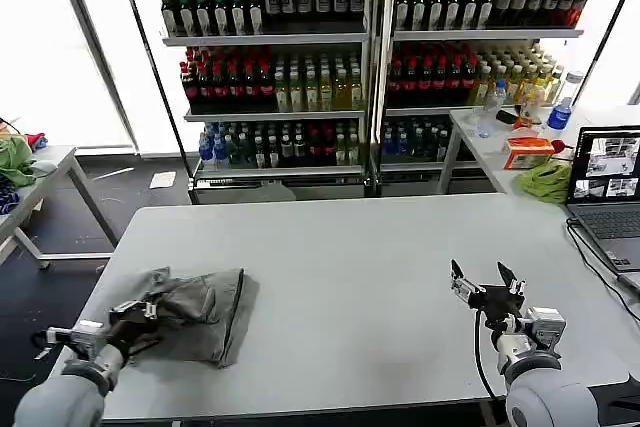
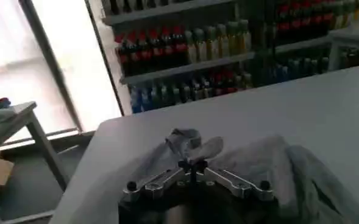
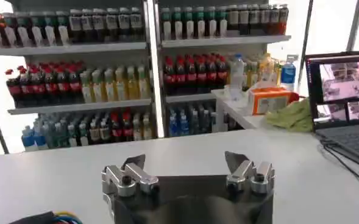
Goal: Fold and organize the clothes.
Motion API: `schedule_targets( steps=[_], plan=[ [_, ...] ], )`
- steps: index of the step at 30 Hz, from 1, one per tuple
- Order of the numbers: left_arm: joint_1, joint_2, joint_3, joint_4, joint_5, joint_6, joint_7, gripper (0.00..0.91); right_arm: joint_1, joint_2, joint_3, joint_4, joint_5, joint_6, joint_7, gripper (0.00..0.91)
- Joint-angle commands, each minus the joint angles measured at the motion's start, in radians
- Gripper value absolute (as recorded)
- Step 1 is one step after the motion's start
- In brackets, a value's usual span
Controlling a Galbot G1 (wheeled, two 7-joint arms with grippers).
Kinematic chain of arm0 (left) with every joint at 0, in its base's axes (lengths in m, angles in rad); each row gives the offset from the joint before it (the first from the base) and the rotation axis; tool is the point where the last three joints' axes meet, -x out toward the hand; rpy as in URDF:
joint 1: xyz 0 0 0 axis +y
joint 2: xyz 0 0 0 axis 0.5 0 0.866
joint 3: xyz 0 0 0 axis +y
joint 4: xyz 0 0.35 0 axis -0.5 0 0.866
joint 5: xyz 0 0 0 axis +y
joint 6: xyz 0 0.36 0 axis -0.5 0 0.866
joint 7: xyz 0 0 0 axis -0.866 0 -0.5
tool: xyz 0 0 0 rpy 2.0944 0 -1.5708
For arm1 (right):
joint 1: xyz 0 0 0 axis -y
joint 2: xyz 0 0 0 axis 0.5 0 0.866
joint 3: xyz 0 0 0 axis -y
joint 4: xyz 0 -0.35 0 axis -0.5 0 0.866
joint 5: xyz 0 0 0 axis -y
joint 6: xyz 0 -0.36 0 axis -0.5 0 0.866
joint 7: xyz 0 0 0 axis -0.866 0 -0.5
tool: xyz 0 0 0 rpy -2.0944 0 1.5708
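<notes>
A light grey shirt [image 1: 200, 315] lies crumpled and partly folded at the table's front left. My left gripper [image 1: 145, 315] sits at its near left edge, shut on a bunched fold of the grey cloth [image 2: 188, 145] that rises just ahead of the closed fingertips in the left wrist view. My right gripper [image 1: 484, 277] hovers over bare table at the front right, far from the shirt. Its fingers [image 3: 133, 163] stand wide open with nothing between them.
An open laptop [image 1: 608, 197] with a cable sits at the table's right edge. A side table behind it holds a bright green cloth heap [image 1: 545, 181], an orange box and bottles. Drink shelves [image 1: 270, 67] line the back. Another small table [image 1: 40, 182] stands far left.
</notes>
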Motion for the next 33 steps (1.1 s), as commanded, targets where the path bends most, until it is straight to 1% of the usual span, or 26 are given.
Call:
schedule_targets(
  steps=[1, 9, 19, 25, 33],
  plan=[
    [-0.030, -0.051, 0.145, -0.063, 0.040, 0.006, -0.013, 0.000, -0.027, 0.007, 0.000, 0.007, -0.008, 0.005, -0.001, 0.907],
    [-0.089, -0.040, 0.170, -0.074, 0.011, 0.031, -0.030, 0.000, -0.034, 0.018, -0.006, 0.011, -0.021, 0.006, -0.001, 0.907],
    [-0.187, -0.024, 0.229, -0.036, -0.011, 0.045, -0.034, 0.000, -0.047, 0.027, -0.009, 0.014, -0.034, 0.008, -0.001, 0.907],
    [-0.186, -0.025, 0.250, -0.015, -0.012, 0.045, -0.025, 0.000, -0.047, 0.028, -0.007, 0.010, -0.035, 0.008, -0.001, 0.907],
    [-0.145, -0.034, 0.244, -0.016, -0.005, 0.039, -0.003, 0.000, -0.045, 0.036, -0.020, 0.009, -0.045, 0.009, 0.000, 0.907]
  ],
)
